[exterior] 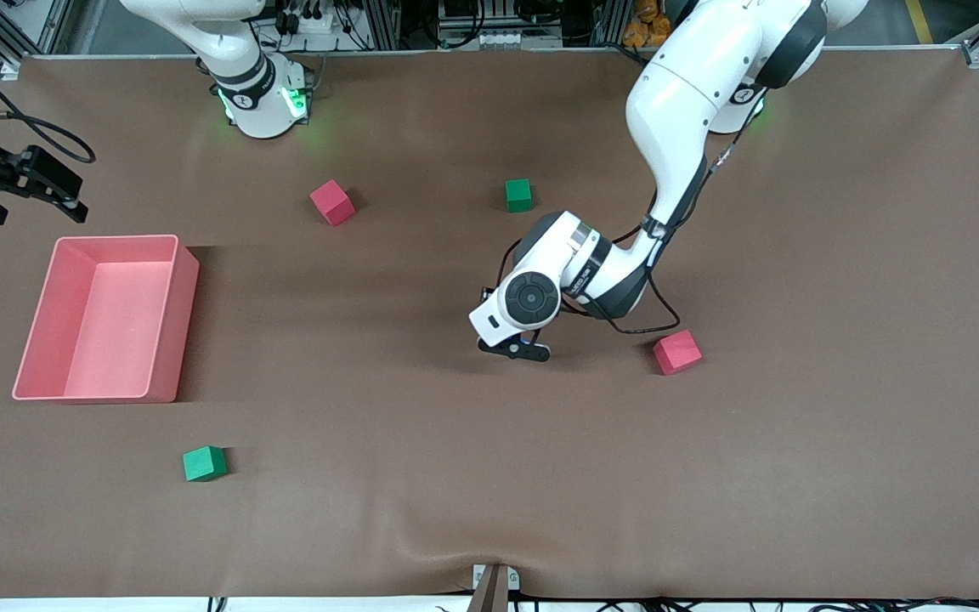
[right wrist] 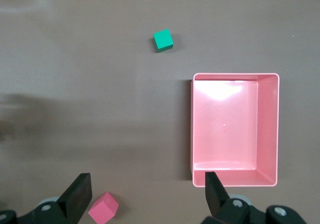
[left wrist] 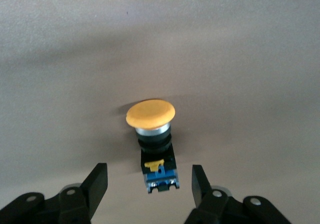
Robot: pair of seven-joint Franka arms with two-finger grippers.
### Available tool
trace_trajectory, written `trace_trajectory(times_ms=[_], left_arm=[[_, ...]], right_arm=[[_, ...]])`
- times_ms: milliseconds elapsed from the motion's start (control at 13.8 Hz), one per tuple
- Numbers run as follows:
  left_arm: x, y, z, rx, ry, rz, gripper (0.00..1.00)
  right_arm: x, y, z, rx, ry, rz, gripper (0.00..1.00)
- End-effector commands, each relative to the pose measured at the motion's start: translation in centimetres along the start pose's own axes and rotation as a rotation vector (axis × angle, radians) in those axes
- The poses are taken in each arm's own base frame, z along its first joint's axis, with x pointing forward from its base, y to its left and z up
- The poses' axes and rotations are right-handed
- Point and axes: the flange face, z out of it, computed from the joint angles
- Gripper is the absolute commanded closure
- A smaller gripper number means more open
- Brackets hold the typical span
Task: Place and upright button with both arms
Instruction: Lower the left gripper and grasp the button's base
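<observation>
The button has a round orange cap and a black-and-blue body. It is on the brown table mid-way between the two ends. My left gripper is open, with one finger on each side of the button's blue base end and a gap on both sides. In the front view the left gripper is low over the table and hides most of the button, of which only a bit of blue shows. My right gripper waits open and empty, high over the right arm's end of the table, and also shows in its wrist view.
A pink bin stands at the right arm's end and also shows in the right wrist view. One red cube lies beside the left gripper, and another red cube and a green cube lie nearer the bases. A second green cube lies nearer the front camera.
</observation>
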Motion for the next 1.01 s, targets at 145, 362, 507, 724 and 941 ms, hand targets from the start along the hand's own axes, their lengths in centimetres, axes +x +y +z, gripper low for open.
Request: trace_trajectory(times_ms=[145, 362, 507, 724, 941], left_arm=[[0.52, 0.54, 0.44, -0.005, 0.014, 0.005, 0.32], [0.59, 0.58, 0.97, -0.006, 0.012, 0.001, 0.39], [0.45, 0.83, 1.16, -0.003, 0.01, 0.005, 0.43], [0.51, 0.77, 1.14, -0.003, 0.012, 0.001, 0.49], [0.57, 0.79, 1.21, -0.003, 0.017, 0.0, 0.76]], right_arm=[[2.32, 0.53, -0.51, -0.012, -0.032, -0.003, 0.0], [2.32, 0.6, -0.51, -0.018, -0.032, -0.006, 0.0], [2.31, 0.41, -0.5, -0.016, -0.034, -0.009, 0.0], [2.27, 0.33, -0.4, -0.016, -0.038, -0.011, 0.0], [2.21, 0.16, -0.48, -0.016, -0.038, -0.014, 0.0]])
